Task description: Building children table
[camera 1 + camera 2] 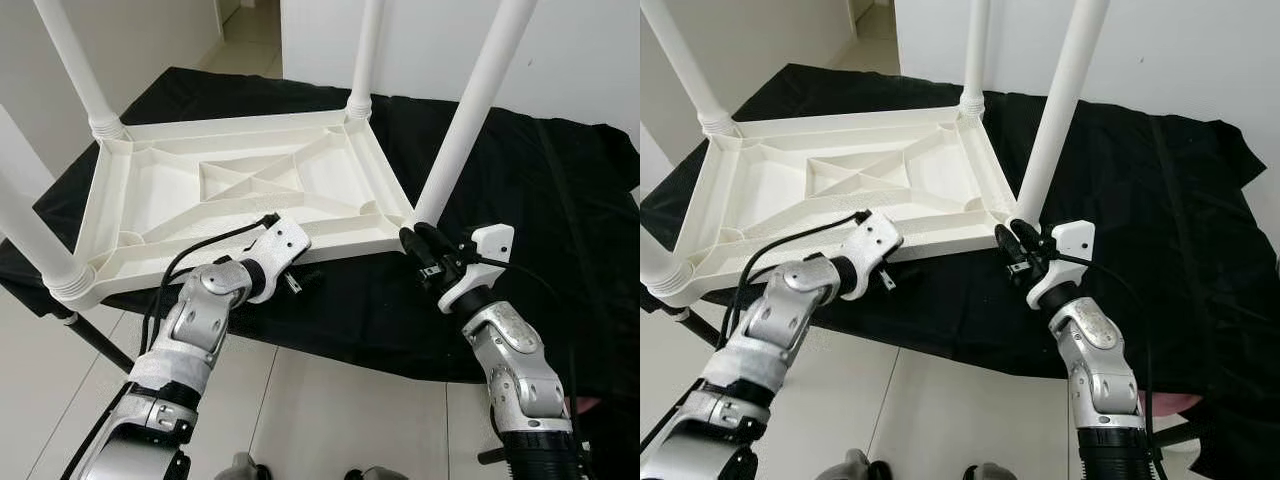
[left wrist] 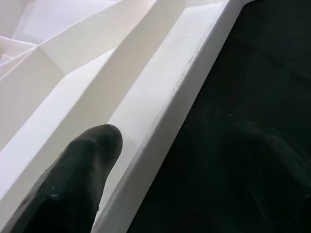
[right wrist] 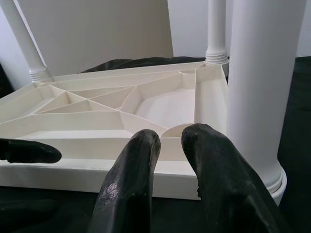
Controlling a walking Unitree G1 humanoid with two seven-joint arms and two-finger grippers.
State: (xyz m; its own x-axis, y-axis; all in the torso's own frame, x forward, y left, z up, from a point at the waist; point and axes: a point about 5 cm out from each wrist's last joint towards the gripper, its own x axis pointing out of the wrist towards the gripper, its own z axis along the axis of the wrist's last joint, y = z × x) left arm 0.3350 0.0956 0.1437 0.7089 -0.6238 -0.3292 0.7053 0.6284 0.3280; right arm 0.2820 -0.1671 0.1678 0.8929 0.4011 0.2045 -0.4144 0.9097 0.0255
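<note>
A white plastic children's table (image 1: 240, 180) lies upside down on a black cloth (image 1: 560, 200), with its legs pointing up. My left gripper (image 1: 290, 245) is at the table's near rim (image 1: 345, 243). It is open and straddles the rim wall, with one finger (image 2: 92, 160) inside the channel and the other outside over the cloth. My right gripper (image 1: 418, 243) is at the near right corner, right beside the base of the near right leg (image 1: 470, 110). Its two black fingers (image 3: 141, 170) are apart with nothing between them.
The other legs rise at the far right (image 1: 365, 50), far left (image 1: 75, 60) and near left (image 1: 30, 235). The cloth-covered surface ends just before me, above a pale tiled floor (image 1: 330, 420). White walls stand behind.
</note>
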